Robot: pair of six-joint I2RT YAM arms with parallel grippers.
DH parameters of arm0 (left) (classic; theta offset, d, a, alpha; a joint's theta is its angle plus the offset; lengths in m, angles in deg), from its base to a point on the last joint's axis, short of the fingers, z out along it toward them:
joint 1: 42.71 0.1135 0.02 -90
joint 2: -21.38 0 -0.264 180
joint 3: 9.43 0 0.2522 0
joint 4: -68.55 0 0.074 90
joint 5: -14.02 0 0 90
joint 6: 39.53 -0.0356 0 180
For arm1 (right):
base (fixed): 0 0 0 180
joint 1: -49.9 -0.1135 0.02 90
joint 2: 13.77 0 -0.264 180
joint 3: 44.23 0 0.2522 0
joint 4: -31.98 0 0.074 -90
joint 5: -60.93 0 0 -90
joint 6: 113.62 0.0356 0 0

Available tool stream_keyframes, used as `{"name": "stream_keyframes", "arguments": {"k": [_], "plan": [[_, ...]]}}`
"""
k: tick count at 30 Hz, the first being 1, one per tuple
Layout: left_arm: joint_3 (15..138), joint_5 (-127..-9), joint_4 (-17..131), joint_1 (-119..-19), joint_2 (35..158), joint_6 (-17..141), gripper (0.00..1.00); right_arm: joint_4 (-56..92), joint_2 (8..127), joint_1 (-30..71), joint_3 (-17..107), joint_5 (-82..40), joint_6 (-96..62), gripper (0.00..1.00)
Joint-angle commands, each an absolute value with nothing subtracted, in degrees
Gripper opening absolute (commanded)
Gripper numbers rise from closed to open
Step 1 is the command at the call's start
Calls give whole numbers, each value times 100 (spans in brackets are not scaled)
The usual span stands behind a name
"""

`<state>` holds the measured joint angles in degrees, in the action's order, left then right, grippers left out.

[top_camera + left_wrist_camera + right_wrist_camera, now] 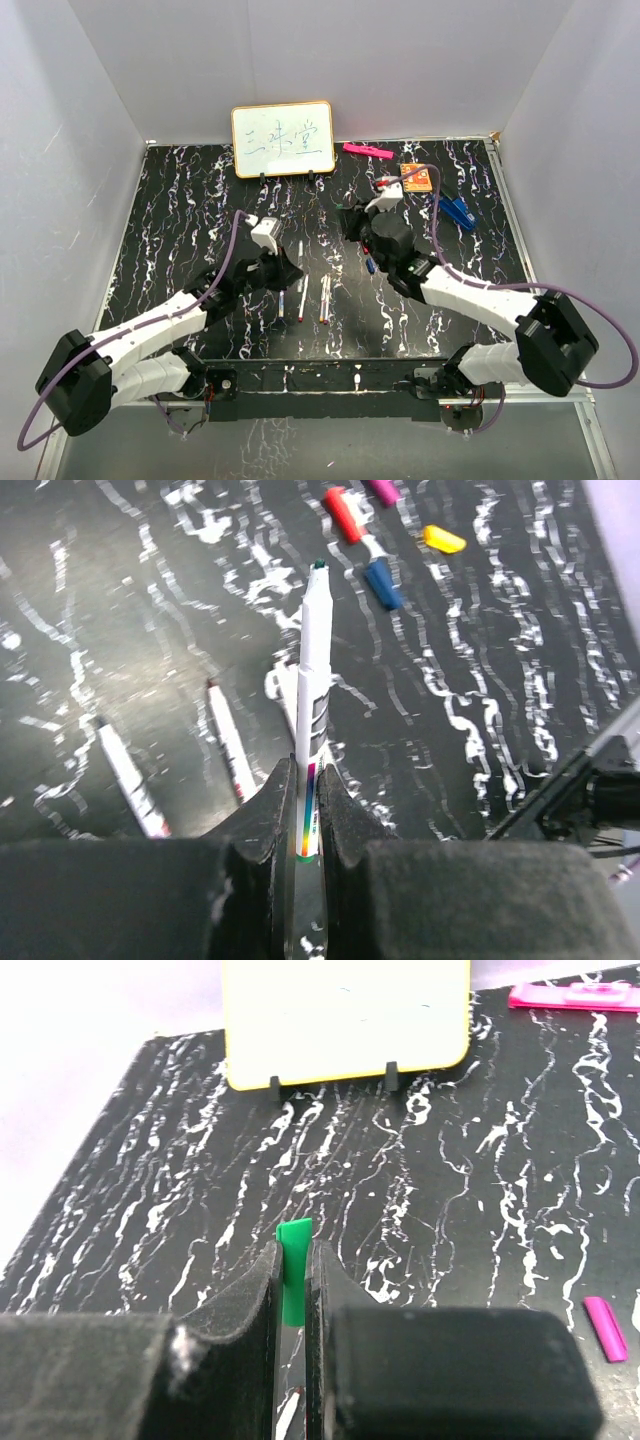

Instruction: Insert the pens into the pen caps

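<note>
We see the left tool (305,790) clamped on a white pen (312,710), its two dark fingers (268,815) pressed against the barrel's striped end. In the left wrist view the pen points to 12 o'clock and ends in a small green tip. On the table (180,200) past that tip lie four caps: the blue cap (384,584) nearest at 1 o'clock, then the red cap (345,513), the yellow cap (443,539) and the purple cap (383,490), the last cut off by the top edge. At 9 o'clock of the held pen a loose pen (228,742) and a second loose pen (128,778) lie flat on the black marbled surface, near each other but apart. The right tool (292,1260) is closed on the green cap (294,1240), which stands upright between the fingers with its upper end showing above them. From that wrist the whiteboard (345,1020) stands at 12 o'clock on two small black feet and a pink bar (575,997) lies at 2 o'clock. From above, the two tools sit near the middle of the table, the left at 9 o'clock and the right at 2 o'clock, well apart.
</note>
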<state>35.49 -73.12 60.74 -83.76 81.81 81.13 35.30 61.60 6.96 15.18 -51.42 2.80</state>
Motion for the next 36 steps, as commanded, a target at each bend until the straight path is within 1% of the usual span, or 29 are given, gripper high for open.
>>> {"name": "stream_keyframes", "arguments": {"k": [1,5,11,36], "plan": [[3536,-6948,7478,-8597,8286,8229,0,5376,5696,732,893,-4513,44,0],[3706,-6596,8056,-8641,8669,8296,0,6004,5579,727,682,-4025,75,0],[4061,-6605,7940,-8739,9033,8150,0,6186,5500,733,654,-3742,73,0],[3887,-6713,8390,-8893,8759,8050,0,6470,5610,729,374,-3649,292,0]]}}
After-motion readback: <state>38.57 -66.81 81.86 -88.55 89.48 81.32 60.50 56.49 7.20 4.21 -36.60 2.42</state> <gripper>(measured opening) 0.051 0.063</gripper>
